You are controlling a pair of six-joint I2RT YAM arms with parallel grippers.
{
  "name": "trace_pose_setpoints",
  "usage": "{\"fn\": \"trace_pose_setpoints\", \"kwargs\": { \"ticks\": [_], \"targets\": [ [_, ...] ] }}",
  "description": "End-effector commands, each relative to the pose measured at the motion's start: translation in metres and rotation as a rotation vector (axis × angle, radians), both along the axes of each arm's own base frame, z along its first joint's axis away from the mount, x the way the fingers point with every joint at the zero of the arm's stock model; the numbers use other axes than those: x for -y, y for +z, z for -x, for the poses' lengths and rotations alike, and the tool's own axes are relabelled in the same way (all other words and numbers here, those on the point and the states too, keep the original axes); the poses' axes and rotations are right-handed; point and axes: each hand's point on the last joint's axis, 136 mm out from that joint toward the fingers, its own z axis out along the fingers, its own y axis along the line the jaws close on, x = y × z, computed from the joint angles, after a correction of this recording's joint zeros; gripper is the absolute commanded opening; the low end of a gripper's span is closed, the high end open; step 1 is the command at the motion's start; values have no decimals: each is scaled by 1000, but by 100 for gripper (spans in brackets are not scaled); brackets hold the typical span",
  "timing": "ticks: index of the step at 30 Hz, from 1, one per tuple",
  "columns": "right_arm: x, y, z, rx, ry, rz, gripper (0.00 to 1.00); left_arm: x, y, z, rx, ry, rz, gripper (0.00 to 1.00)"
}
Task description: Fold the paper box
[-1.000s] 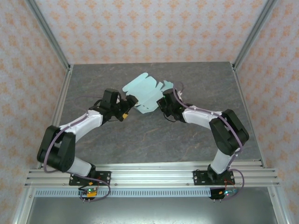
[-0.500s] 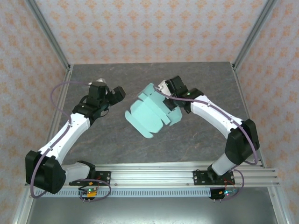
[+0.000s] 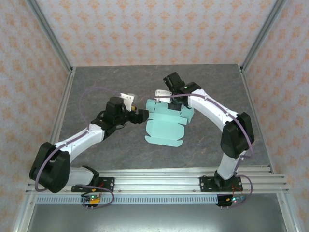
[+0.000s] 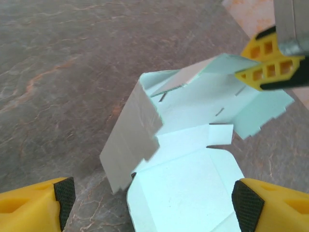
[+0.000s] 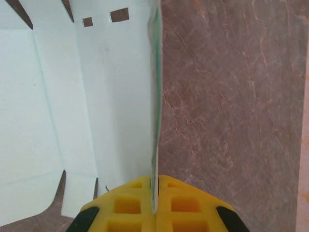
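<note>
The paper box (image 3: 166,126) is a pale mint-green die-cut sheet, partly folded, hanging tilted over the middle of the table. My right gripper (image 3: 161,95) is shut on its far edge. In the right wrist view the yellow fingers (image 5: 140,203) pinch the upright card edge of the paper box (image 5: 111,96). My left gripper (image 3: 143,115) is at the sheet's left side, open. In the left wrist view its fingers (image 4: 34,205) stand wide apart with a flat panel of the paper box (image 4: 183,179) between them, untouched. One side flap (image 4: 133,135) stands up, and the right gripper's fingers (image 4: 270,65) show at the top right.
The grey marbled table (image 3: 111,145) is bounded by aluminium posts (image 3: 48,36) at the back corners and patterned walls. A rail (image 3: 154,181) carrying both arm bases runs along the near edge.
My right arm has lifted the sheet and turned it flatter over the table centre. My left gripper has come back from a little farther left to the sheet's left edge, its jaws narrowing slightly.
</note>
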Motion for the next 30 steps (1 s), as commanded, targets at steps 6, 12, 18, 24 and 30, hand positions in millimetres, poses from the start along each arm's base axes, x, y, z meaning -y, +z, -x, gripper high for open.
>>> {"fn": "trace_pose_setpoints", "kwargs": {
  "ticks": [6,12,18,24,30],
  "targets": [
    [-13,0,16,-33,99,-68,5,21,-13,-23,129,-82,-112,70],
    [-13,-3,17,-28,81,-86,8,45,-29,-32,109,-150,-161,25],
    [1,28,4,45,-93,-269,18,35,-26,-36,138,-51,-122,10],
    [18,76,9,108,-315,-724,48,31,-35,-33,112,-20,-103,9],
    [88,76,-2,136,-791,-921,99,29,-34,-33,111,-2,-86,9]
  ]
}}
